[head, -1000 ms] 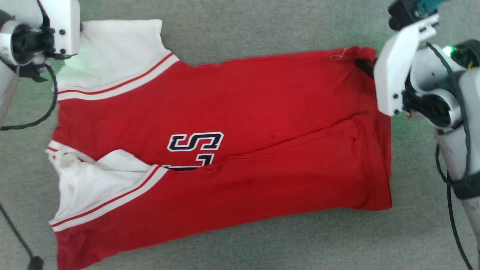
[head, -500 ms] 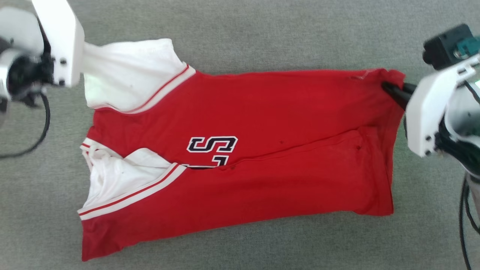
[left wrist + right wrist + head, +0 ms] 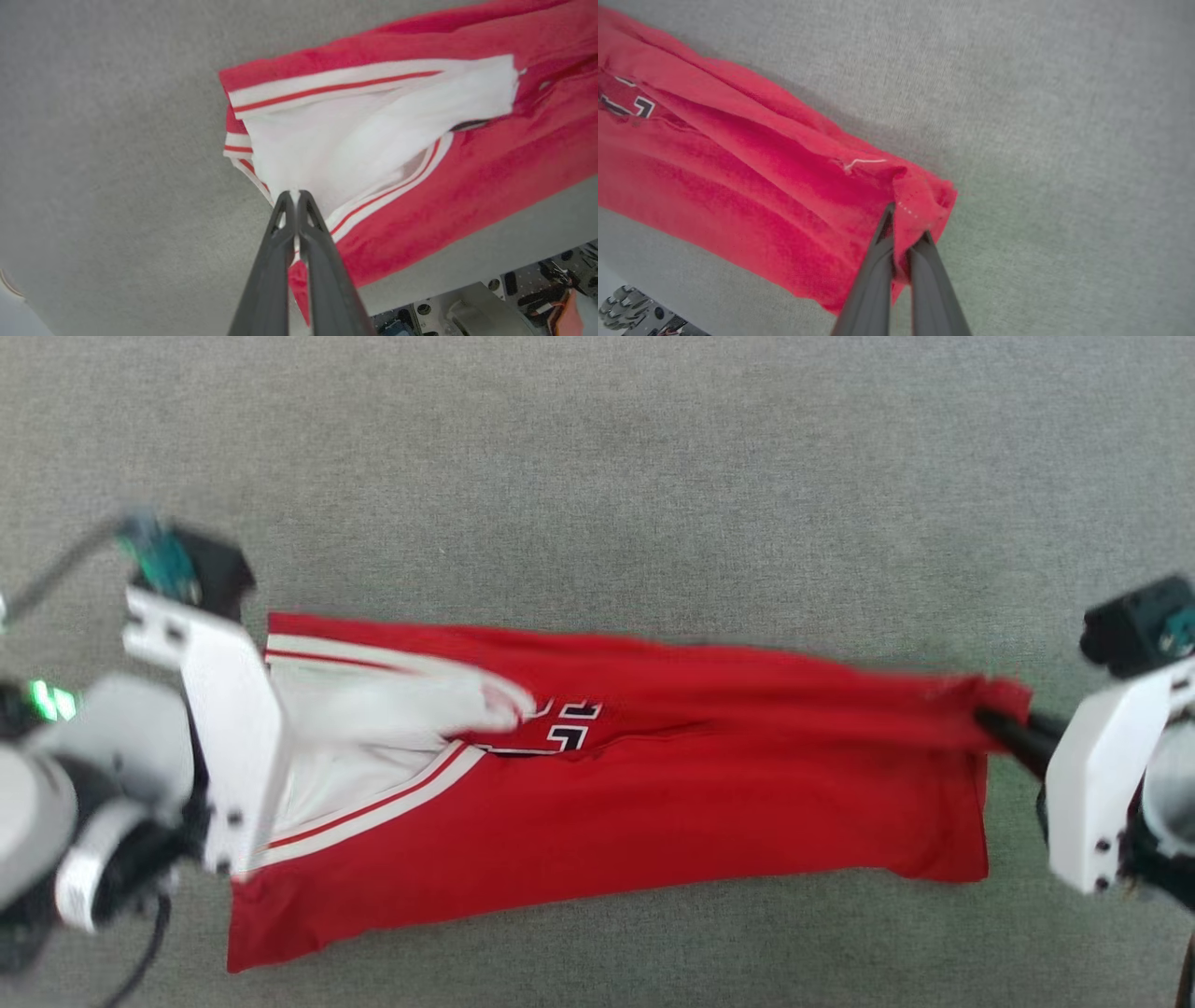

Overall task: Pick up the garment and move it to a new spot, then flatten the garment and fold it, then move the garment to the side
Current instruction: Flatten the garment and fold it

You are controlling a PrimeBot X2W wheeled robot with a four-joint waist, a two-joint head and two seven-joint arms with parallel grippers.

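The red garment (image 3: 653, 821) lies stretched across the grey carpet, its far edge lifted and drawn over the near half. Black white-outlined lettering (image 3: 569, 723) peeks out at the fold. My left gripper (image 3: 293, 198) is shut on the white sleeve (image 3: 355, 140) at the garment's left end; in the head view its white wrist bracket (image 3: 229, 728) hides the fingers. My right gripper (image 3: 1001, 728) is shut on the red hem corner (image 3: 924, 196) at the right end, holding it raised above the floor. The garment (image 3: 738, 177) sags in soft folds between the two grips.
Grey carpet (image 3: 597, 476) surrounds the garment on all sides. Parts of my wheeled base (image 3: 467, 308) show at the bottom of the left wrist view, and wheels (image 3: 621, 301) at the lower left of the right wrist view. A black cable (image 3: 140, 943) hangs at the lower left.
Both grippers have carried the garment's far edge toward me, over its near half. The white sleeve now lies across the left end and most of the lettering is covered.
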